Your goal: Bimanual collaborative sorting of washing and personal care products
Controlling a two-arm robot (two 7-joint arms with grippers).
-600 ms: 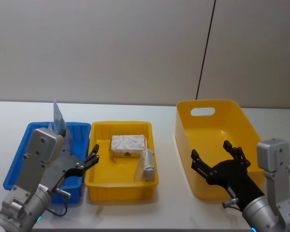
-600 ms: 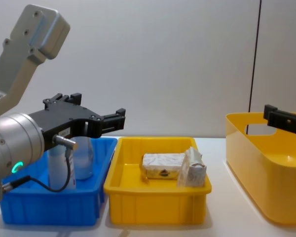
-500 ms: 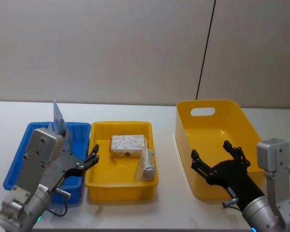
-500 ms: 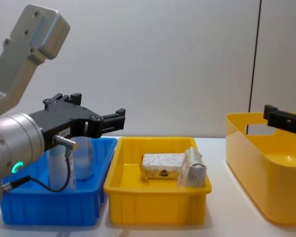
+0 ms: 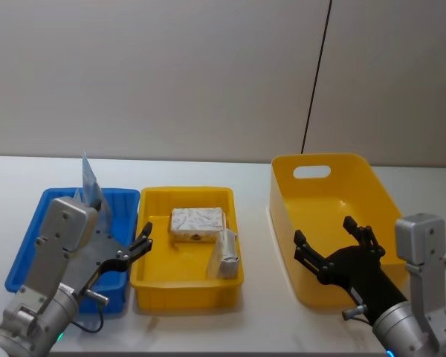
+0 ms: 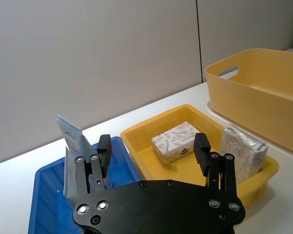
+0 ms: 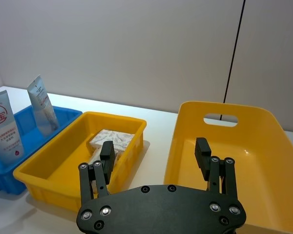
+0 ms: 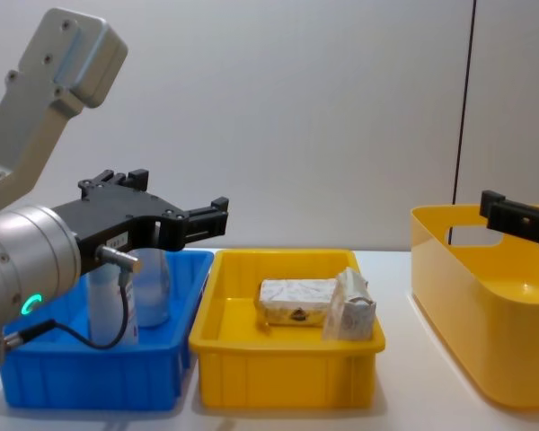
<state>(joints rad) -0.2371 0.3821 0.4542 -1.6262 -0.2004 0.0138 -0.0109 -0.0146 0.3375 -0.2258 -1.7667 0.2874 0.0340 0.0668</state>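
Both wrapped blocks lie in the yellow tray, both tubes stand in the blue tray beside it, apparently sorted by kind; left claw hovers spread over the trays, right claw spread over the tub

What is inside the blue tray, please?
Two tubes stand inside the blue tray: a wide tube with red marks and a slim tube. Their lower ends are hidden by the tray wall.

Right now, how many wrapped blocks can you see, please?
2, both in the yellow tray: a flat block at its back, a tilted block on its right. None seems hidden.
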